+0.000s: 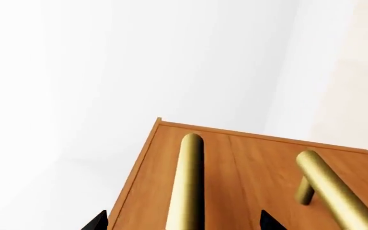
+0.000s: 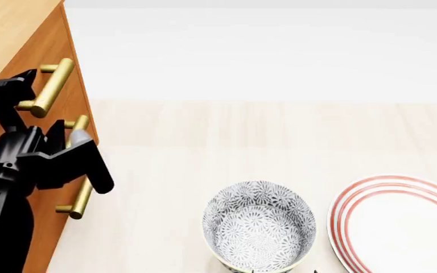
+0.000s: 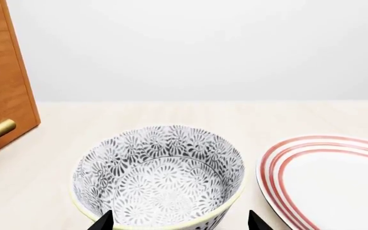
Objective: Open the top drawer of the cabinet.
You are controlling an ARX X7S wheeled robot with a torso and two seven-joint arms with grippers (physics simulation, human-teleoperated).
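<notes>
The orange-brown cabinet (image 2: 9, 34) stands at the left of the head view, with three stacked drawers that each carry a brass bar handle. The top drawer (image 1: 165, 163) has its handle (image 2: 52, 85) uppermost, and this handle also shows in the left wrist view (image 1: 189, 182). My left gripper (image 1: 184, 224) is open, with one dark fingertip on either side of that handle. In the head view the left gripper (image 2: 23, 91) sits at the handle's near end. My right gripper (image 3: 178, 221) is open and empty, just in front of the patterned bowl (image 3: 161, 175).
The middle handle (image 2: 78, 125) and bottom handle (image 2: 78, 199) lie below the top one. The patterned bowl (image 2: 258, 224) and a white plate with red rings (image 2: 400, 222) stand on the pale table (image 2: 241, 131) to the right of the cabinet.
</notes>
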